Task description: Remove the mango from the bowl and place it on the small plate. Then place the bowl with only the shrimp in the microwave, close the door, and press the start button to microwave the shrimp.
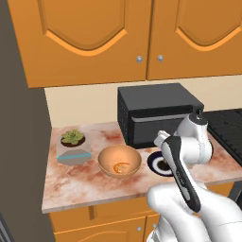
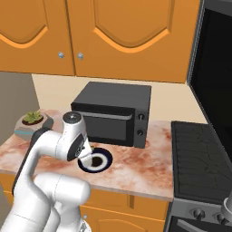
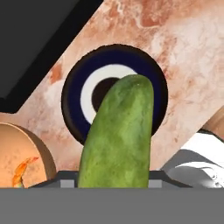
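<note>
Pincer (image 3: 114, 177) is clamped on the mango (image 3: 118, 135), holding it in the air directly over the small plate (image 3: 72, 94). From the hand camera the fruit's tip covers part of the plate's dark centre, so the alignment looks right for a drop. Not set down yet, I'd say; there's clear air between fruit and plate, though how much I can't tell.

Mango: smooth, mottled green, long oval with a rounded end, held lengthwise along the fingers. It should sit stable on its side but could roll on a flat plate.

Plate: round, navy rim, white ring, dark middle, flat on the worktop (image 1: 80, 182) just in front of the black toaster oven (image 1: 158, 111).

Bowl (image 1: 119, 160) sits just left of the plate, apart from it. Orange-tan wood look, rounded wall, with only the small curled orange shrimp (image 1: 121, 166) left inside. That part's ready for the microwave step.

Worktop is blotchy pink-rust marble. A potted succulent (image 1: 73, 138) stands at the far left, well clear of the arm. The dark ribbed stove (image 2: 204, 154) is to the right.
</note>
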